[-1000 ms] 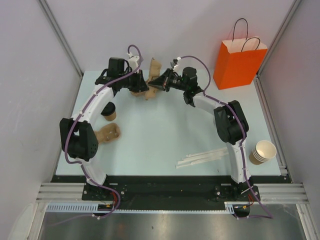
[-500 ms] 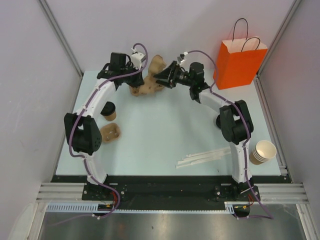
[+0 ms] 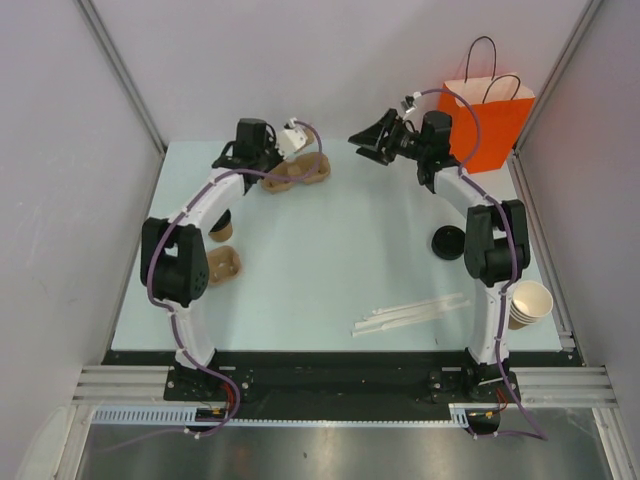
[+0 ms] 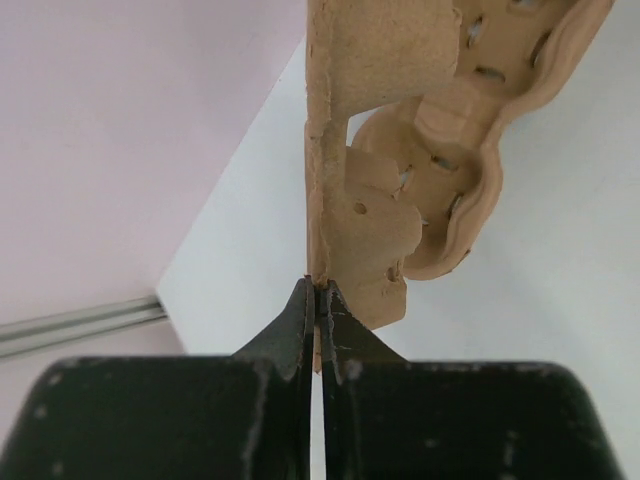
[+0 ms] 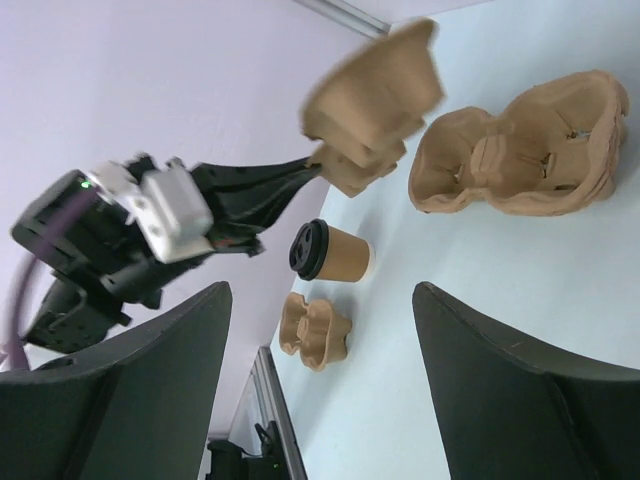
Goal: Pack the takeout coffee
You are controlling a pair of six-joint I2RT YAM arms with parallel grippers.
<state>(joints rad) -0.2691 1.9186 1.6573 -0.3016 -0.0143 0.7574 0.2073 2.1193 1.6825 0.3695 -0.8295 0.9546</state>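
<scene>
The lidded coffee (image 5: pixel 335 252) stands on the left side of the table (image 3: pixel 330 260), where the left gripper (image 4: pixel 318 300), clamped on the edge of a carrier (image 4: pixel 370 200), should lay it flat, wells up, beside the cup; the right gripper (image 3: pixel 362 140) gapes empty.

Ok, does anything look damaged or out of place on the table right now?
Yes. The cardboard cup carrier pinched in the left end effector has ragged, torn-looking edges. A stack of paper cups stands upright at the near right, and a black lid sits loose without a cup.
</scene>
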